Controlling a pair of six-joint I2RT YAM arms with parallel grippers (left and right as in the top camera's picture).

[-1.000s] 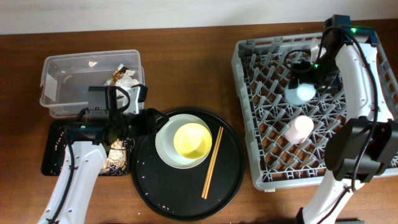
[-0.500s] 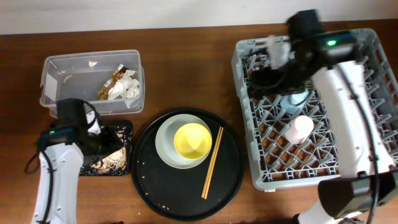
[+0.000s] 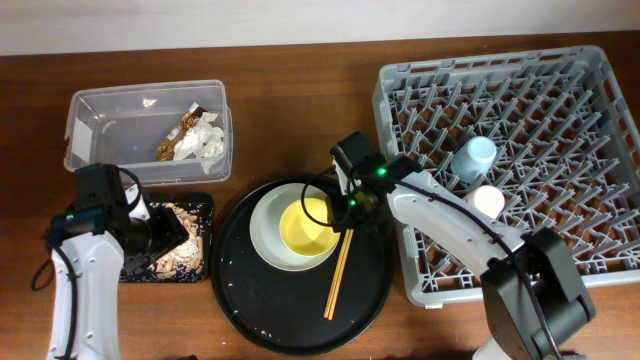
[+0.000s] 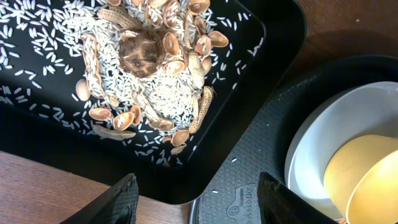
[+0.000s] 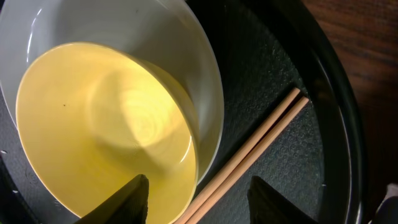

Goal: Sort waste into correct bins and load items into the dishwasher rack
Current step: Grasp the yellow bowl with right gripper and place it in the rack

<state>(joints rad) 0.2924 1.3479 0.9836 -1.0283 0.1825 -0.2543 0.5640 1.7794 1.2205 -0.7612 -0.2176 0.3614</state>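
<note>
Under spread right jaws, yellow bowl [image 5: 106, 130], chopsticks [image 5: 249, 151]

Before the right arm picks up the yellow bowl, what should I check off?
1. Right fingers open, nothing between them: ok.
2. Small yellow bowl upright and empty in the pale grey-green round plate: ok.
3. Pair of wooden chopsticks beside the plate, off the bowl: ok.
4. Fingers level with the bowl's rim: cannot tell.
5. Large grey plastic dishwasher rack has free pegs beside the light blue cup and pink cup: ok.
6. Left fingers open, clear of the bowl: ok.
</note>
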